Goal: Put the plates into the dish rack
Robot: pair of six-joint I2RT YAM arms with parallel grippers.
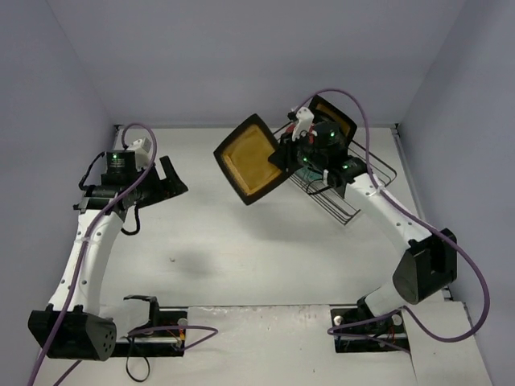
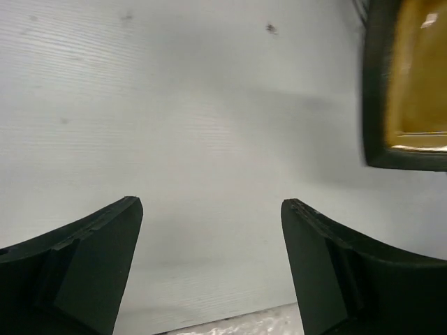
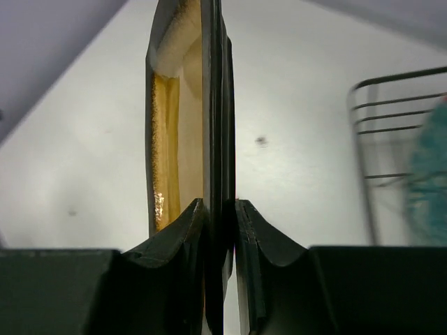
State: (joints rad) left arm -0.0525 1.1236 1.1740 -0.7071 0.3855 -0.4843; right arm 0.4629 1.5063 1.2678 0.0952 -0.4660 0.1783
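My right gripper (image 1: 283, 154) is shut on the edge of a square amber plate with a dark rim (image 1: 251, 158) and holds it tilted in the air, just left of the black wire dish rack (image 1: 348, 201). In the right wrist view the plate (image 3: 178, 105) stands edge-on between my fingers (image 3: 221, 206). A second square amber plate (image 1: 338, 117) stands at the far end of the rack. A blurred teal shape (image 3: 429, 181) shows inside the rack's wires (image 3: 391, 118). My left gripper (image 1: 166, 180) is open and empty over the table at the left (image 2: 209, 209); the held plate shows in its view (image 2: 412, 84).
The rack sits at the back right near the right wall. Grey walls close the table on three sides. The arm bases and cables are at the near edge.
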